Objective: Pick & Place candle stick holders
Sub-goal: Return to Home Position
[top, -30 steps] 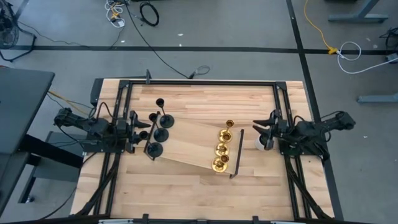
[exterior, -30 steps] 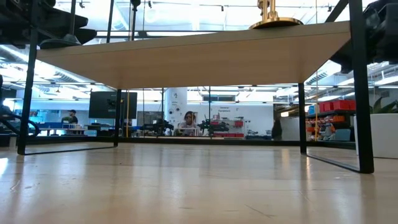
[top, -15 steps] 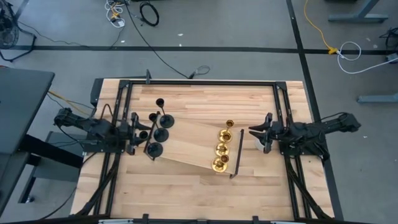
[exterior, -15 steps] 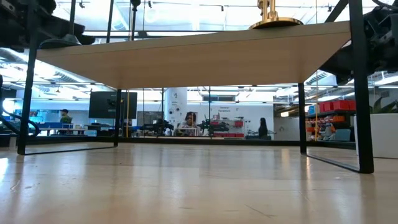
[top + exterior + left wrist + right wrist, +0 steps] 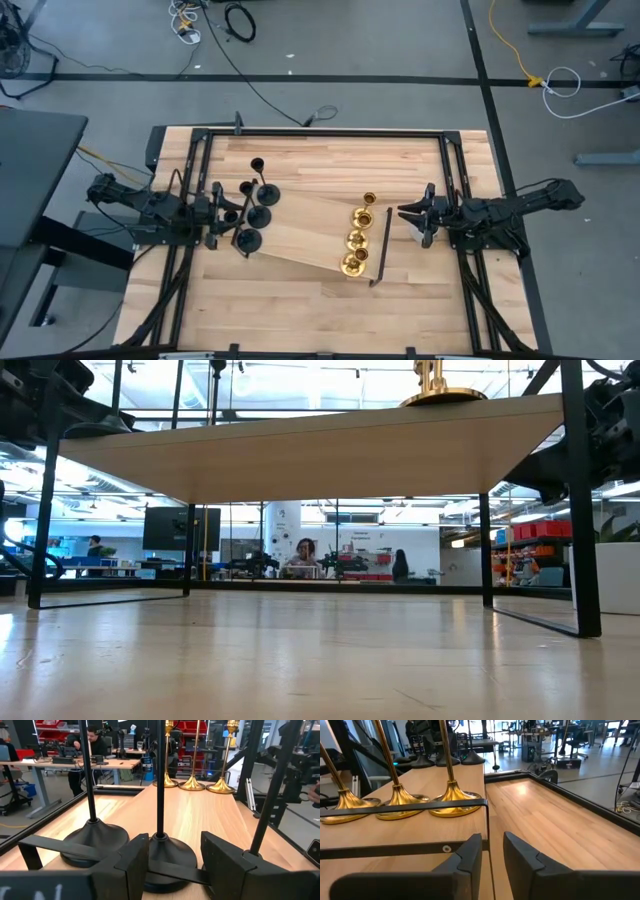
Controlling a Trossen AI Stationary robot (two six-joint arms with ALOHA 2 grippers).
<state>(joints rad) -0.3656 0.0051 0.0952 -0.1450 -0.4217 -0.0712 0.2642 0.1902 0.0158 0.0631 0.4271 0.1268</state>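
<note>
Several matte black candle stick holders (image 5: 255, 205) stand on their disc bases at the left end of a raised wooden board (image 5: 305, 235). Several gold ones (image 5: 357, 235) stand at its right end. My left gripper (image 5: 218, 212) is open and level at the board's left end. Its fingers (image 5: 132, 865) stand on either side of one black holder (image 5: 160, 847); whether they touch its base I cannot tell. My right gripper (image 5: 408, 212) points level at the board's right end, narrowly open, with nothing between its fingers (image 5: 470, 852).
The board stands on thin black bar handles (image 5: 382, 248), one just ahead of my right gripper (image 5: 405, 807). A small white pot (image 5: 418, 230) sits on the table below my right gripper. A black frame (image 5: 330, 133) runs around the table. People show in the room behind.
My right arm has swung a little, and its gripper now points more squarely at the board's right end, slightly closer to the handle. The holders and the board have kept their places.
</note>
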